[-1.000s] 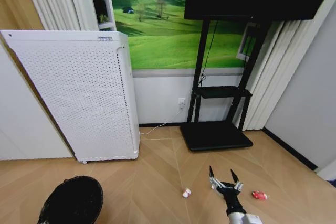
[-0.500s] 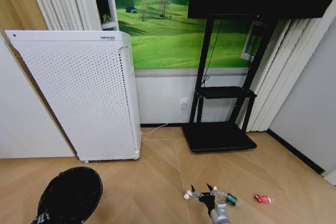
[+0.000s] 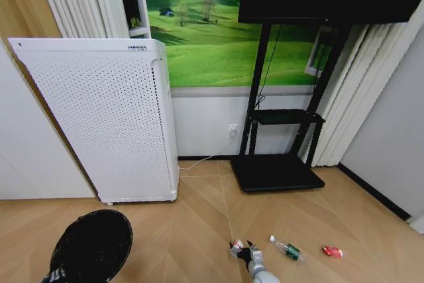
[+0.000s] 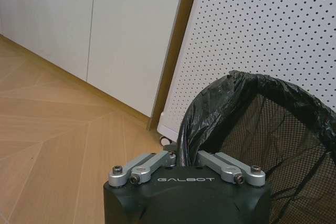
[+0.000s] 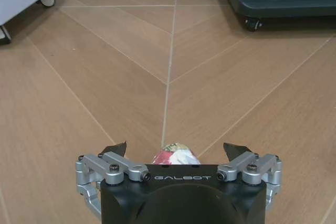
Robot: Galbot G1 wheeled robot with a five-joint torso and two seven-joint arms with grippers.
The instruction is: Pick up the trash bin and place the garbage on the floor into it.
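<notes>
Herringbone floor (image 3: 199, 230), white perforated appliance (image 3: 106, 124) behind. My right gripper (image 5: 176, 153) has slid left since a second ago, now low over crumpled scrap (image 5: 175, 157), fingers spread wide either side, nothing gripped. Bottle (image 3: 286, 249) now uncovered, red-white item (image 3: 332, 251) beyond. Left gripper (image 4: 184, 157) clamped on trash bin (image 3: 93, 246) rim, lower left.

"GALBOT" stands in pale capitals on the black housing of the left gripper (image 4: 182, 157), lower centre of the left wrist view; the same word stands on the right gripper (image 5: 177, 150) housing, lower centre of the right wrist view; the small label on the appliance (image 3: 136, 48), upper left of the head view, is unreadable.
</notes>
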